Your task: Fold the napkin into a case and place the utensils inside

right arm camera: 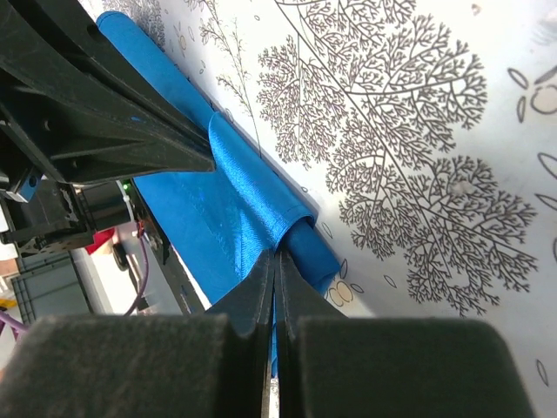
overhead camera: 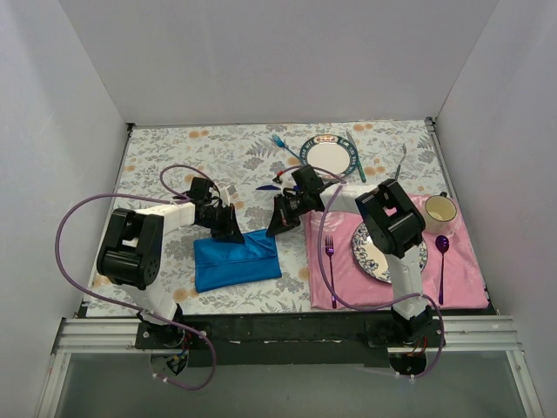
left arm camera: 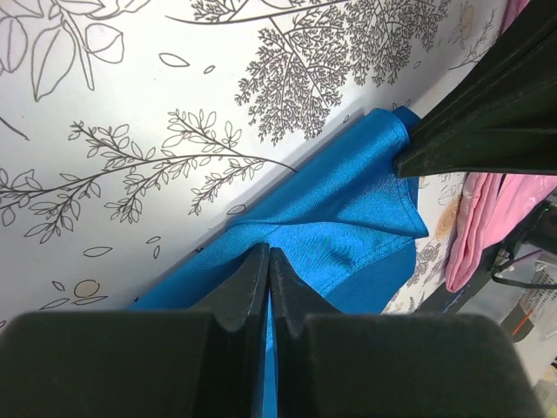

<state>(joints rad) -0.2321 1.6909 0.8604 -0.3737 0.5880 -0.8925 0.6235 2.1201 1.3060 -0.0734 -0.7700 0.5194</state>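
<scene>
Your napkin (overhead camera: 237,261) lay folded into a flat blue rectangle on the floral table (overhead camera: 157,157), near its front edge and just left of the pink placemat (overhead camera: 466,270). Both claws had hold of its far edge. The left claw (overhead camera: 229,230) was pinched tight on the cloth near the middle, and the right claw (overhead camera: 280,225) was on the right corner (each wrist view showed blue fabric squeezed in the closed jaws).

The blue fork (overhead camera: 281,144) lay beside the far plate (overhead camera: 305,153), well apart from the napkin. The dark knife (overhead camera: 268,187) was only a sliver near your right arm. The far plate showed a white centre, with a teal knife (overhead camera: 355,157) at its right rim.

On the placemat, your right arm covered half of the near plate (overhead camera: 367,248). A magenta fork (overhead camera: 330,259) and a purple spoon (overhead camera: 442,261) flanked it. The inside of the mug (overhead camera: 440,210) showed pale cream.
</scene>
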